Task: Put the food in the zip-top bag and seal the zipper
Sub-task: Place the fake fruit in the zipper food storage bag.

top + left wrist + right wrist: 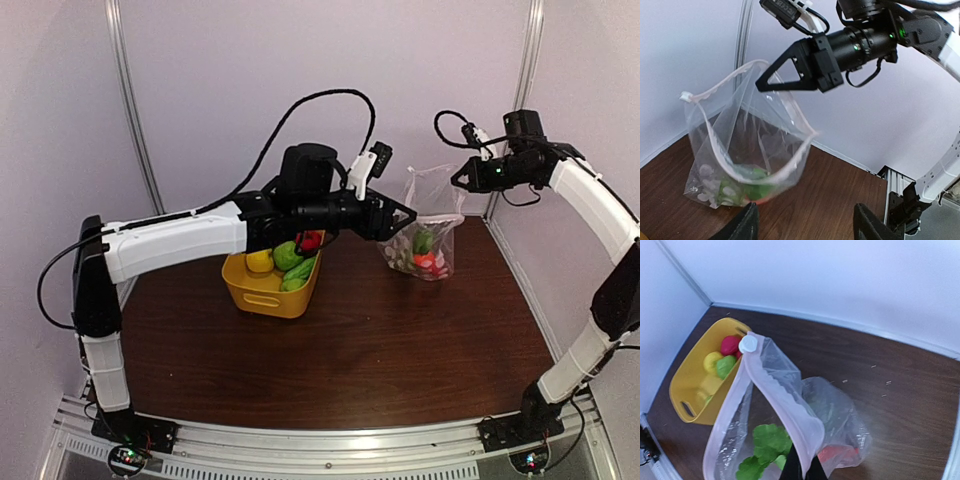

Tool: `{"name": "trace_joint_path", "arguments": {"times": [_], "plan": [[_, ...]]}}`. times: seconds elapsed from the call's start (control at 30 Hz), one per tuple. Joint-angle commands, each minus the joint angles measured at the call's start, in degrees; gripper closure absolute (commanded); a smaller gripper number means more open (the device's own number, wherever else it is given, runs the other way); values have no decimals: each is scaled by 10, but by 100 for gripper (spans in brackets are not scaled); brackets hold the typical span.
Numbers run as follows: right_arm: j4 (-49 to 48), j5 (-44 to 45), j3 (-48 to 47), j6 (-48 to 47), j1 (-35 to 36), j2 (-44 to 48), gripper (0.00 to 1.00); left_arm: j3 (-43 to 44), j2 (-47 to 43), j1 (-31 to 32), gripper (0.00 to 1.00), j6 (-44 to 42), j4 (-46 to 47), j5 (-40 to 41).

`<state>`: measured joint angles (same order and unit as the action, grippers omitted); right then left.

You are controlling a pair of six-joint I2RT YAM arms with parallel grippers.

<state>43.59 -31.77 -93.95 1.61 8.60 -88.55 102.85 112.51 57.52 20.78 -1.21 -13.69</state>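
Note:
The clear zip-top bag (425, 235) stands open at the back right of the table, with green (765, 445) and red (840, 455) food inside. My right gripper (802, 467) is shut on the bag's pale zipper strip (785, 400) and holds the mouth up. It also shows in the top view (462, 180). The white slider (748, 344) sits at the strip's far end. My left gripper (807, 220) is open and empty, hovering just left of the bag (745, 150). More food, red (730, 345), yellow (711, 361) and green (725, 365), lies in the yellow basket.
The yellow basket (262, 295) stands left of the bag under my left arm (180, 240). White walls close the back and both sides. The table's metal rail (330, 445) runs along the front edge.

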Motion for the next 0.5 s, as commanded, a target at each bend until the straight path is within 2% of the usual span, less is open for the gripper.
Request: {"name": "trace_joint_path", "arguments": {"times": [0.0, 0.2, 0.3, 0.37, 0.47], "plan": [[17, 167, -90, -70, -36, -6, 100, -50, -75, -16, 34, -41, -13, 44], [2, 144, 48, -96, 40, 21, 100, -128, -113, -70, 34, 3, -32, 55], [-13, 107, 114, -95, 49, 23, 100, -120, -102, -101, 34, 23, -96, 77], [-17, 99, 123, -95, 49, 25, 100, -102, -86, -123, 34, 44, -167, 94], [-29, 95, 126, -91, 49, 30, 100, -84, -66, -149, 33, 46, -224, 104]]}}
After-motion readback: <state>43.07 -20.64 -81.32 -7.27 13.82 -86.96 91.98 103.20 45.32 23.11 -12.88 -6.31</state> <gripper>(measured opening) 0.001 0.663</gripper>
